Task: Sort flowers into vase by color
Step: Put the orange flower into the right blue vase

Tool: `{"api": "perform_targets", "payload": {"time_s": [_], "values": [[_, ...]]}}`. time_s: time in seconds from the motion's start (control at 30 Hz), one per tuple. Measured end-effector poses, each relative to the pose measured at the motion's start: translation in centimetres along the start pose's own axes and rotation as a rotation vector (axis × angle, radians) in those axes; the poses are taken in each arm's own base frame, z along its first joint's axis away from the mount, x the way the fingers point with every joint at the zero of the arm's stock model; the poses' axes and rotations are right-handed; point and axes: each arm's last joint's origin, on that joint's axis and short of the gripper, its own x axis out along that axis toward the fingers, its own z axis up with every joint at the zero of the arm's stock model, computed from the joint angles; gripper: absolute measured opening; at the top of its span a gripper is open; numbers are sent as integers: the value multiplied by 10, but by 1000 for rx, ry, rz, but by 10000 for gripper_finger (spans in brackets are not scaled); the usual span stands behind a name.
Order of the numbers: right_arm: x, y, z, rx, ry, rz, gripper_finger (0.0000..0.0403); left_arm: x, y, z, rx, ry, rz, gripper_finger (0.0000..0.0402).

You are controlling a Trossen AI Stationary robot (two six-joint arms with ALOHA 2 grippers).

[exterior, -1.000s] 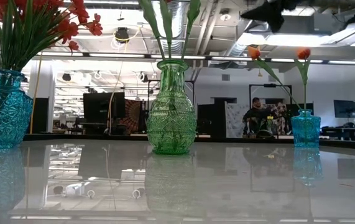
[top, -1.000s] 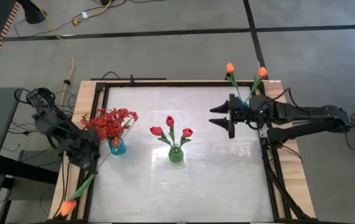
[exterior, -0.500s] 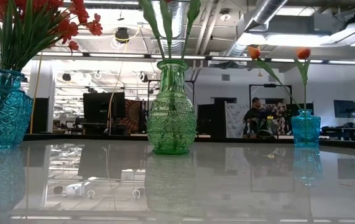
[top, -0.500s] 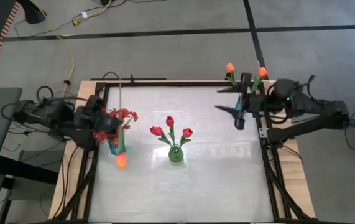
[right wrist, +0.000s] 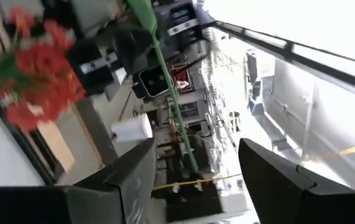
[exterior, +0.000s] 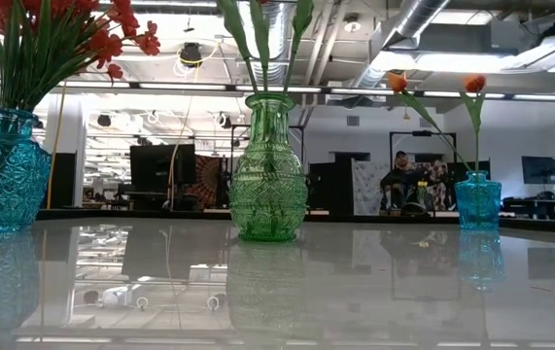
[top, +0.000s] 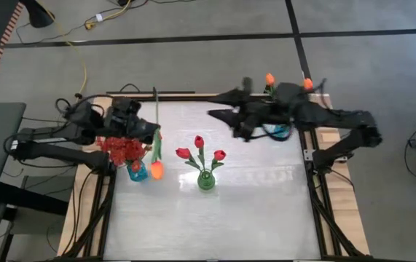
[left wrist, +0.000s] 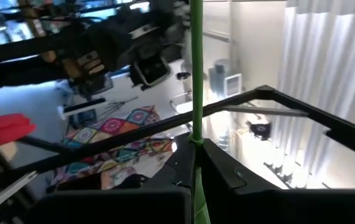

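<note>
An orange tulip (top: pixel 157 169) on a long green stem (top: pixel 154 109) is held above the table's left half by my left gripper (top: pixel 153 131), which is shut on it. Just below it stands a blue vase (top: pixel 136 173) of bushy red sprays (top: pixel 124 148). A green vase (top: pixel 206 180) holds three red tulips (top: pixel 199 141). A small blue vase (exterior: pixel 478 199) with two orange tulips (top: pixel 269 78) stands at the far right, partly under my right arm. My right gripper (top: pixel 221 108) is open, high over the table's far middle, with nothing between its fingers (right wrist: pixel 133 177). My left gripper pinches the stem's middle part (left wrist: pixel 196 134) between its two fingers, which lie across it. They come from the table's left. The flower is lifted clear, its bare end (top: pixel 154 90) toward the far edge and its bloom toward the near side, beside the red sprays.
A black frame (top: pixel 193 94) runs around the tabletop. Bare glossy table lies in front of the vases (top: pixel 215 225). Beyond the far edge the low view shows a room with a seated person (exterior: pixel 400 180).
My left gripper has swung from the table's near left corner toward the far edge and inward, over the vase of red sprays, carrying the orange tulip onto the table. My right gripper has risen, rolled about, and gone from the right edge toward the table's middle, staying open.
</note>
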Motion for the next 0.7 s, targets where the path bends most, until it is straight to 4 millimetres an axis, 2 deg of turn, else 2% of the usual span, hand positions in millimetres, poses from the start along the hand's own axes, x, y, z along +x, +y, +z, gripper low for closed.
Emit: {"api": "perform_targets", "payload": {"time_s": [0.17, 0.3, 0.47, 0.7], "values": [[41, 13, -3, -160, 42, 26, 254, 12, 14, 5, -36, 37, 29, 0], [65, 19, -6, -175, 52, 33, 254, 19, 16, 6, -46, 56, -12, 0], [83, 24, -5, -210, 29, 26, 254, 20, 18, 6, -54, 56, -3, 0], [106, 41, -5, -239, -22, -12, 254, 19, 19, 11, -42, 33, 6, 0]]}}
